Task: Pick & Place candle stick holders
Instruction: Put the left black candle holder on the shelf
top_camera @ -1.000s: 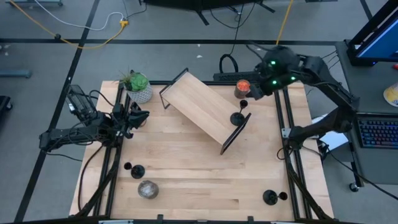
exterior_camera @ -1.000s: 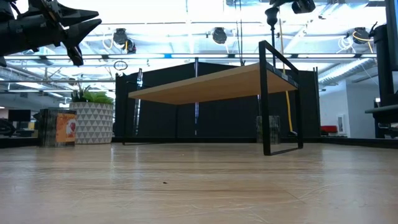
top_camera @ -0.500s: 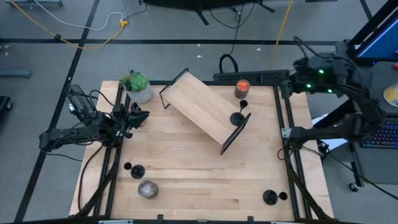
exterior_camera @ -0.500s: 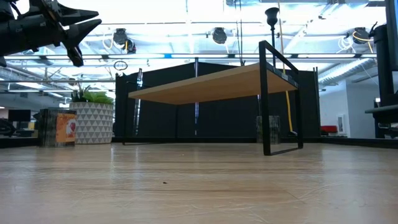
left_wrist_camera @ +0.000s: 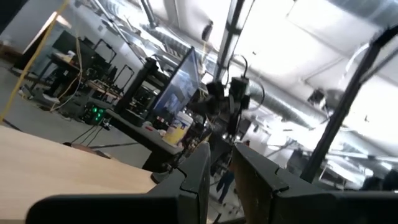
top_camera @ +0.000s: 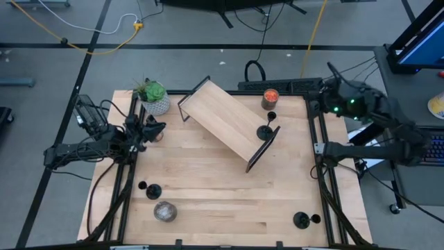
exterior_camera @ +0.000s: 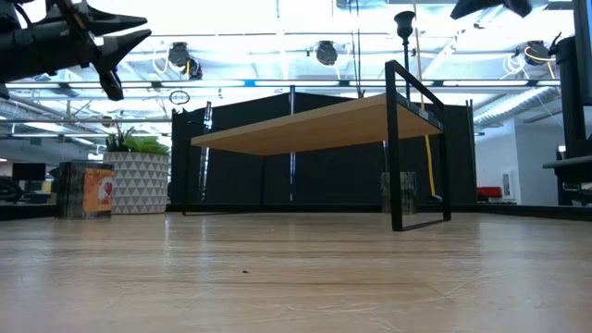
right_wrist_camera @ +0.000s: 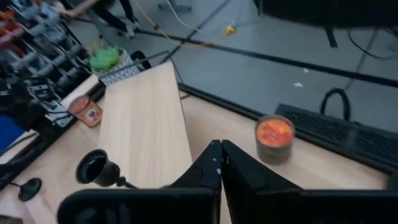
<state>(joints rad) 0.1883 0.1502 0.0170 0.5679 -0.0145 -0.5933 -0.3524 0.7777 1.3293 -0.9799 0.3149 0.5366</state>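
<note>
- One candle stick holder (top_camera: 264,132) stands on the right end of the wooden shelf (top_camera: 225,123), close to its end frame. Two more sit on the table (top_camera: 222,194): one (top_camera: 153,191) near-left, just beside a glass jar (top_camera: 164,211), one (top_camera: 300,221) near-right by the rail.
- Right gripper (right_wrist_camera: 219,163) is empty, fingers pressed together, up high past the table's far-right corner, looking down at the shelf, the placed holder and the candle jar (top_camera: 270,98).
- Left gripper (top_camera: 154,129) hovers over the left table edge beside the potted plant (top_camera: 153,96), raised well above the surface. Fingers sit close with a narrow slit between them; nothing in them.
- We judge the next step is fetching a table holder. For us the near-right one suits the right arm.
- To do it well: spread the fingers before descending, come straight down over the cup, clamp on the thin stem or cup, lift vertically so the base doesn't drag.
- Room: mid-table is bare wood, wide travel lane. Watch the side rails near both remaining holders, and the shelf's black end frame when placing beside the first holder.
- The left holder nearly touches the jar; approach from the far side.
</note>
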